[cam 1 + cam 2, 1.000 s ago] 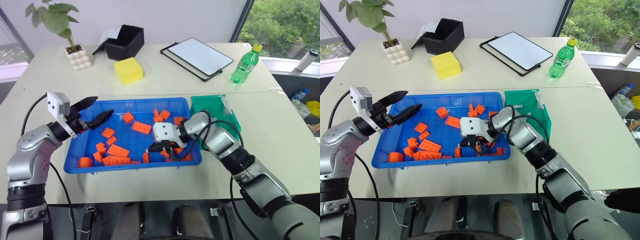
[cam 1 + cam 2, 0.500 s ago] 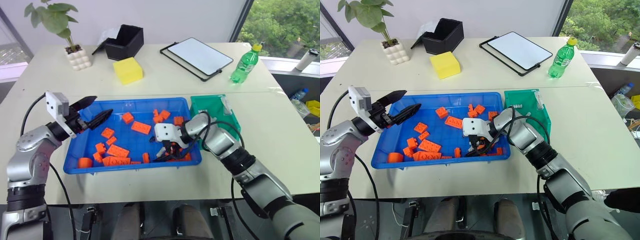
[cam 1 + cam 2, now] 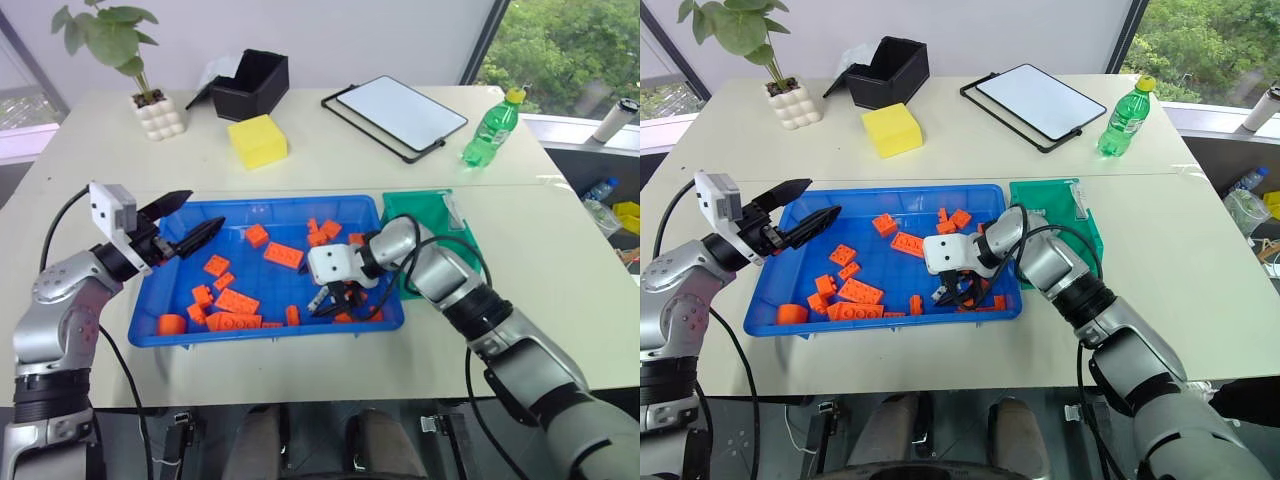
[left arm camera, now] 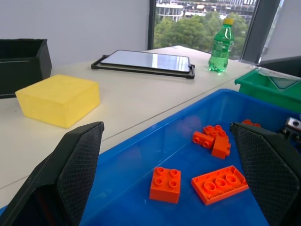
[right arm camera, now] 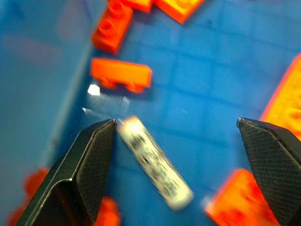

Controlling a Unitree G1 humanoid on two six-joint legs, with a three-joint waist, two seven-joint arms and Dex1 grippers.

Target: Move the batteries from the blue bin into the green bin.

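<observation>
The pale table (image 3: 330, 155) carries the blue bin (image 3: 262, 212), green bin (image 3: 425, 212), yellow block (image 3: 257, 141), black box (image 3: 250, 85), potted plant (image 3: 158, 115), tablet (image 3: 400, 113), green bottle (image 3: 490, 128) and, perhaps, 1 white paper (image 3: 215, 72).

Your head cameras look down over the whole table (image 3: 330, 150); the right wrist view sits close inside the blue bin (image 4: 141, 155), the left looks across it, both sharing its orange bricks (image 4: 165, 184).

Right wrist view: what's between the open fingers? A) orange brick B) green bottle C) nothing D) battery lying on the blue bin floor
D: a whitish battery lies on the blue bin floor between the right tool's spread fingers, near one finger, not gripped.
</observation>
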